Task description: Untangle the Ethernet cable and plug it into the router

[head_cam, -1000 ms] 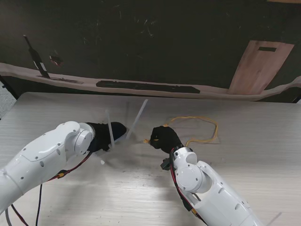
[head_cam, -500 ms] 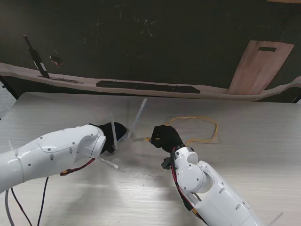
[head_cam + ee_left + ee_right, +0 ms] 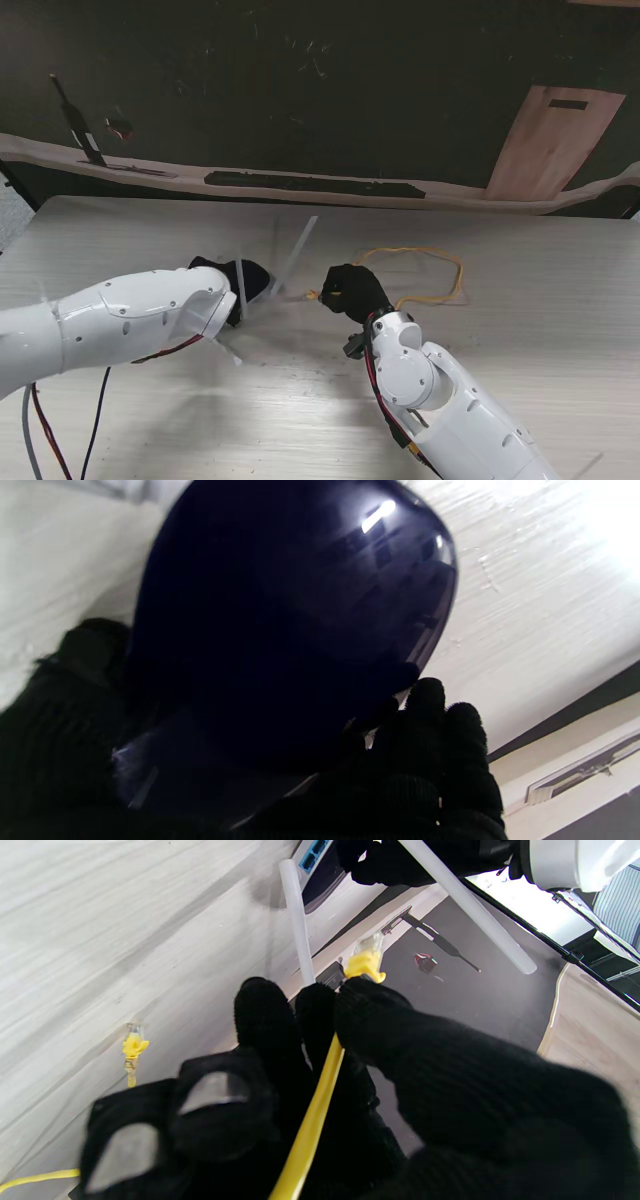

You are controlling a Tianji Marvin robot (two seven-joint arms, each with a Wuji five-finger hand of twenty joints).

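Observation:
My left hand [image 3: 222, 283], in a black glove, is partly open around the dark glossy router [image 3: 295, 630], which fills the left wrist view; its white antennas [image 3: 296, 252] stick out toward the table's middle. My right hand [image 3: 350, 292] is shut on the yellow Ethernet cable [image 3: 312, 1120] just behind its clear plug [image 3: 366, 954], a short gap from the router. The right wrist view shows the router's blue ports [image 3: 312, 854] beyond the plug. The cable's loop [image 3: 440, 272] lies on the table to the right, and its other plug [image 3: 132, 1042] rests on the table.
The pale wooden table [image 3: 520, 330] runs to a dark upright backdrop past its far edge. A wooden board [image 3: 553, 140] leans at the far right. A long dark strip [image 3: 315, 184] lies beyond the table's far edge.
My left arm has turned a little, its hand staying nearly in place, and the router's antennas shifted slightly. The right hand has barely moved.

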